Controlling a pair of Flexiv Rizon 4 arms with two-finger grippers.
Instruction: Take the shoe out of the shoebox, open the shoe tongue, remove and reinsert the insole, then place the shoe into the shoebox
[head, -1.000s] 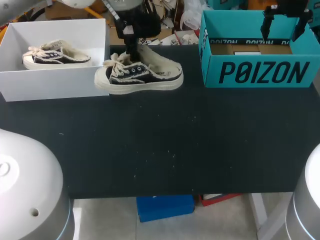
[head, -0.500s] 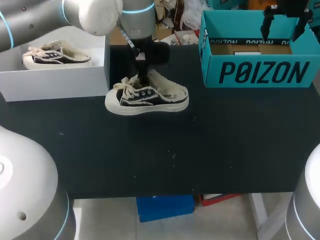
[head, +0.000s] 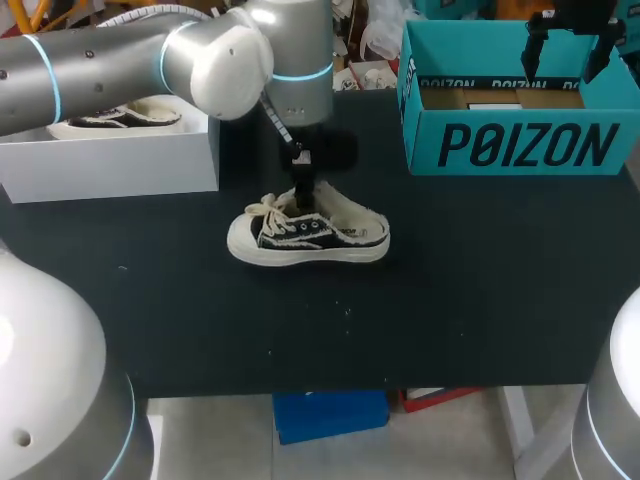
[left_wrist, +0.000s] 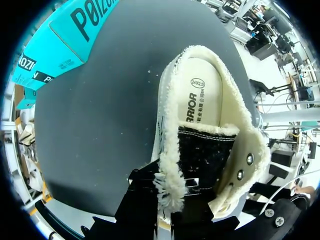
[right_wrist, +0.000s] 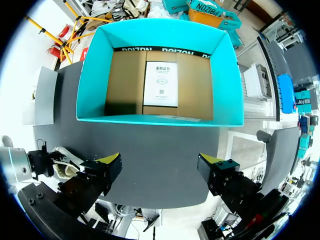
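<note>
White box (head: 110, 165): upper left, holding a second shoe (head: 130, 116).
Teal box (right_wrist: 159, 85): right wrist view shows me a white sheet (right_wrist: 160, 82) on its brown floor.
Shoe (head: 308, 237): on the table (head: 450, 300), mid-frame.
Left gripper (left_wrist: 167, 200): clamped on the fleecy collar; insole (left_wrist: 202, 100) visible here.
Right gripper (right_wrist: 160, 172): wide open above it.

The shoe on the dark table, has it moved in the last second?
Yes. The shoe has shifted away from the white box, toward the near edge of the table and slightly right.

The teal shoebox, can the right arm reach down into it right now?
Probably yes: the right claw hangs open above the teal shoebox, which has no lid and only a paper sheet inside.
</note>
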